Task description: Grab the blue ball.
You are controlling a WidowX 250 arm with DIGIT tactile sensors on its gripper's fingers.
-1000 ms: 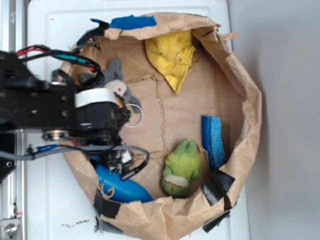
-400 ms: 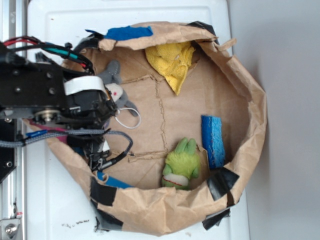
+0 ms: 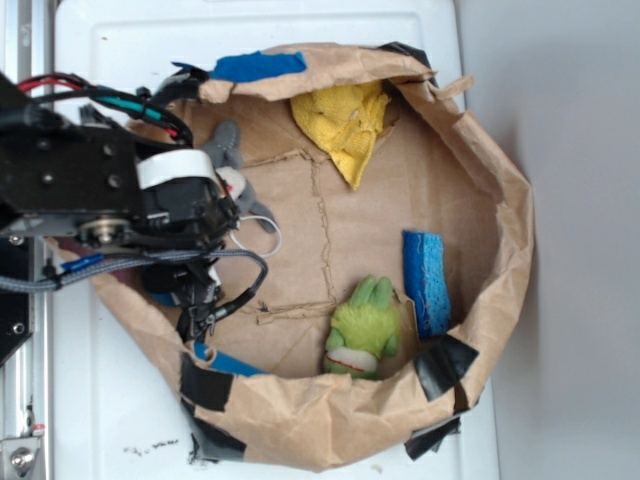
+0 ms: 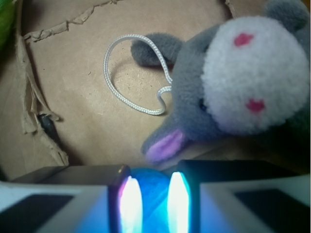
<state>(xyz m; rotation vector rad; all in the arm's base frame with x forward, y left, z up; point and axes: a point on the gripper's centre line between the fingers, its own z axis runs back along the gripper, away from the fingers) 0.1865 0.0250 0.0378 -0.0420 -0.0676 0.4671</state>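
White tabletop (image 3: 300,25) carries a crumpled brown paper bag (image 3: 500,200), opened out like a shallow bowl, and the toys lie on its floor. In the wrist view the blue ball (image 4: 149,187) sits between the two fingers of the gripper (image 4: 150,201), which stand close on either side of it and appear clamped on it, at the left side of the bag under the arm; the outside view hides it. I judge it light and soft, with a surface that should give under the pads, so a hold across its middle ought to keep it without much squeeze. Just beyond the fingers lies a grey plush mouse (image 4: 233,87) with a loop of white string (image 4: 131,77). Farther off are a green plush toy (image 3: 362,332), a blue block (image 3: 428,282) and a yellow cloth (image 3: 340,125).
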